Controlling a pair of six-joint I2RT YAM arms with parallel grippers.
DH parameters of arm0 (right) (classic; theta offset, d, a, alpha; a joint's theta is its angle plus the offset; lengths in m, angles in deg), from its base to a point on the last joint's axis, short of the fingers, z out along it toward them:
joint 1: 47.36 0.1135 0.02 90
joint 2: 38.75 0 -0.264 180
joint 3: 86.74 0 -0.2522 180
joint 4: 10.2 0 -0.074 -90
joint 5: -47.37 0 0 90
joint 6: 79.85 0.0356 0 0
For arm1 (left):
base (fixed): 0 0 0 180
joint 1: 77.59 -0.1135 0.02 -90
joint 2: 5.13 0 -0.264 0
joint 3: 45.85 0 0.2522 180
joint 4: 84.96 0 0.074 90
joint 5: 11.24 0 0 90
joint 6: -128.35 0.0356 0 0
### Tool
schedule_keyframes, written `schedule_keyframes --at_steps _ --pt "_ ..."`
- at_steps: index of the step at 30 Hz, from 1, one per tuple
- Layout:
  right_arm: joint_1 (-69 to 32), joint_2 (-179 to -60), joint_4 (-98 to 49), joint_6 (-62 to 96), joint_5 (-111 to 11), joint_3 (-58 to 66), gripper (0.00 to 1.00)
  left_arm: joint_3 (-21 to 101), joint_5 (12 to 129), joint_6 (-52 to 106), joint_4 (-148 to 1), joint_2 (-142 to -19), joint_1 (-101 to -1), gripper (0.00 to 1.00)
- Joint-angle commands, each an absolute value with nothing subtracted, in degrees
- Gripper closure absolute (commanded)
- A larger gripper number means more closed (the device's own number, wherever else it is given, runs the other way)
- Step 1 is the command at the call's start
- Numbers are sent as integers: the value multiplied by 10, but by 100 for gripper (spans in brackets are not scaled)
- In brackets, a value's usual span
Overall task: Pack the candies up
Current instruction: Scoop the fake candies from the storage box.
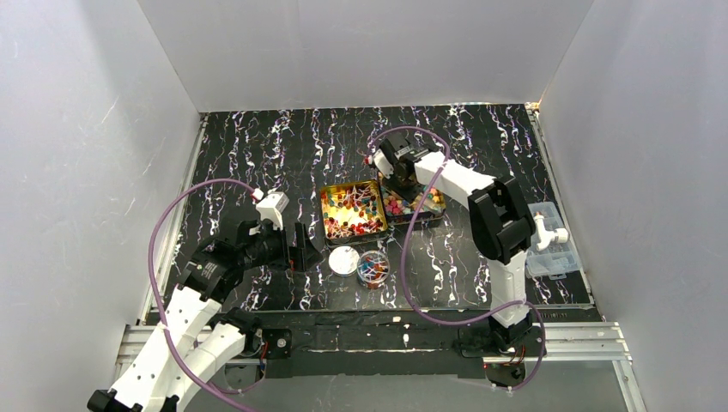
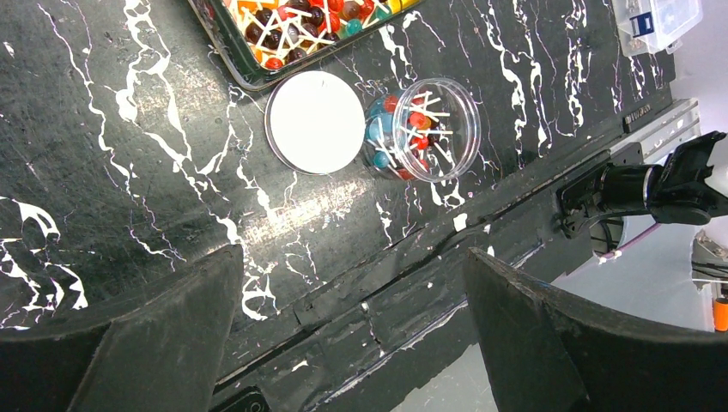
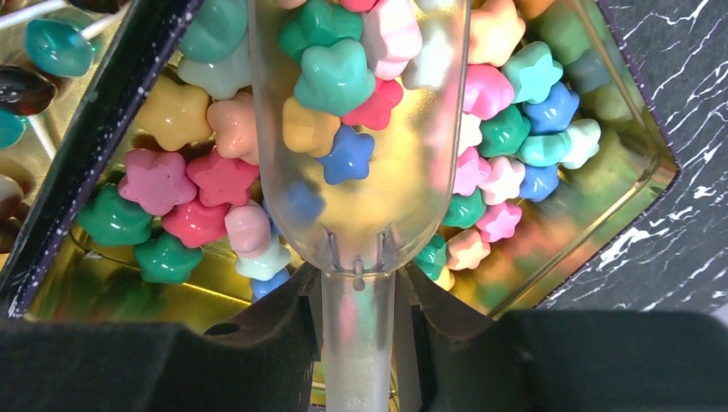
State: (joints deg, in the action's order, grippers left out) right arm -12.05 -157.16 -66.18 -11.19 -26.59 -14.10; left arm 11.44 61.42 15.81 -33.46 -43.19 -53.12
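My right gripper [image 3: 359, 300] is shut on the handle of a clear plastic scoop [image 3: 360, 154]. The scoop holds several star-shaped candies [image 3: 335, 77] in green, pink, yellow and blue. It hangs over a gold tin [image 3: 112, 292] filled with more of these candies [image 3: 189, 184]. In the top view this gripper [image 1: 397, 176] is over the right tin [image 1: 439, 215]. My left gripper [image 2: 352, 275] is open and empty above the table's near edge. Just beyond it, a small clear jar [image 2: 425, 129] holds round red and blue sweets on white sticks.
The jar's white round lid [image 2: 315, 122] lies flat beside it. A second gold tin [image 1: 326, 190] full of stick sweets [image 2: 292, 21] stands left of the first. A clear compartment box [image 1: 549, 240] sits at the right table edge. White walls enclose the table.
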Motion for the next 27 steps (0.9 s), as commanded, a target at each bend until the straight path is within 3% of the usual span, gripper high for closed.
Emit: schedule_keyframes --at_steps 1,27 --pt "-132 -1521 -561 -107 -318 -91 99 108 614 161 -333 -435 -533 2" --pt "-158 -1383 -522 -91 -302 33 99 109 607 162 -333 -437 -533 2"
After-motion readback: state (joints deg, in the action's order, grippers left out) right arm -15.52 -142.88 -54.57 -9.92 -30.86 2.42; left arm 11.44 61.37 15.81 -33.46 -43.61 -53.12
